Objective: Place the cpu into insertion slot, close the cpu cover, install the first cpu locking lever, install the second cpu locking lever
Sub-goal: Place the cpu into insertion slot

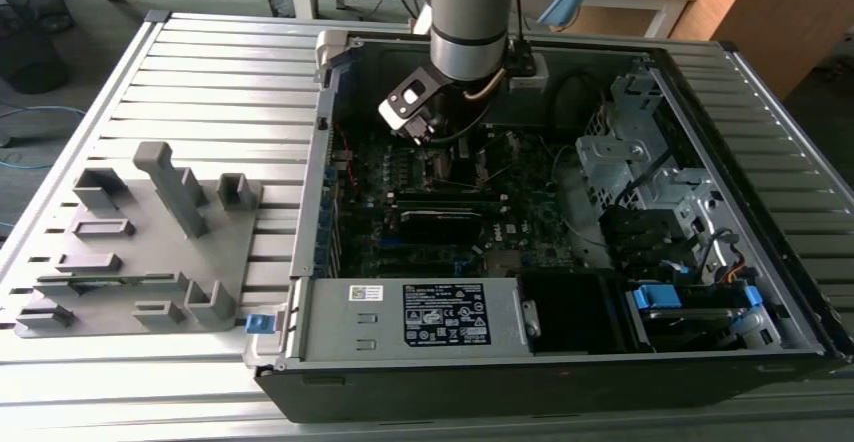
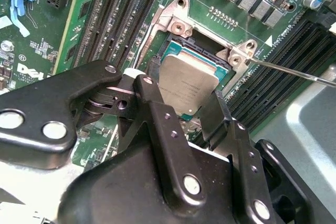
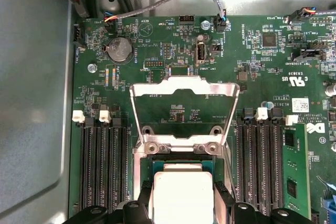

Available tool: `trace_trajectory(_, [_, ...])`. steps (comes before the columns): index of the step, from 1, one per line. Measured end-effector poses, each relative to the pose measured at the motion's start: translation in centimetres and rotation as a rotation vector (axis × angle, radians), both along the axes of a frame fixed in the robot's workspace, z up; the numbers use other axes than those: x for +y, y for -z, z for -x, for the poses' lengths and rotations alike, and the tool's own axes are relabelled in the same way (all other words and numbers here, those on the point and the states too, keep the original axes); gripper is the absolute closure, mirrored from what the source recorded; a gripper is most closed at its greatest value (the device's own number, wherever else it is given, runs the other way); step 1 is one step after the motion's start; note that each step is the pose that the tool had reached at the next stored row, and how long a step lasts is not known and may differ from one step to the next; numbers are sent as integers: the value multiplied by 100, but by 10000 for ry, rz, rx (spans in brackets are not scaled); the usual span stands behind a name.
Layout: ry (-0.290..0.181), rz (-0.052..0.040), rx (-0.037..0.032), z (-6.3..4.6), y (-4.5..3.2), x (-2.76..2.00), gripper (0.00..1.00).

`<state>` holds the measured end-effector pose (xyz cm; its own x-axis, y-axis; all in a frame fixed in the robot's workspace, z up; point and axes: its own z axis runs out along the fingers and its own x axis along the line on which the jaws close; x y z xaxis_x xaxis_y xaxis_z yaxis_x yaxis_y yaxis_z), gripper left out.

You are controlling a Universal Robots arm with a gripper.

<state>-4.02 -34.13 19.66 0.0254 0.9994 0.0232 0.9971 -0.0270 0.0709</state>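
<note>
In both wrist views the cpu (image 2: 190, 83) (image 3: 181, 195), a flat silver square, sits between my two fingers (image 2: 151, 94), right over the insertion slot (image 2: 182, 47) (image 3: 178, 162). My gripper (image 2: 184, 97) (image 3: 181, 205) is shut on its side edges. Whether the chip rests in the black-rimmed socket or hangs just above it I cannot tell. The cpu cover (image 3: 184, 85), a silvery frame with a big window, stands swung open behind the socket. A thin metal locking lever (image 2: 294, 71) sticks out beside the socket. In the exterior view my gripper (image 1: 451, 144) reaches down into the open case over the motherboard.
Memory slots (image 3: 102, 166) flank the socket on both sides. The labelled power supply box (image 1: 427, 314) lies at the case's near side, drive cages (image 1: 641, 162) at the exterior view's right. A grey fixture plate (image 1: 134, 252) lies outside the case at the left.
</note>
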Motion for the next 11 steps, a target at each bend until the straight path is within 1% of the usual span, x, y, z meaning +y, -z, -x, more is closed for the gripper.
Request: trace_trajectory(11, [-1,-3,-2,-1,22,1,46])
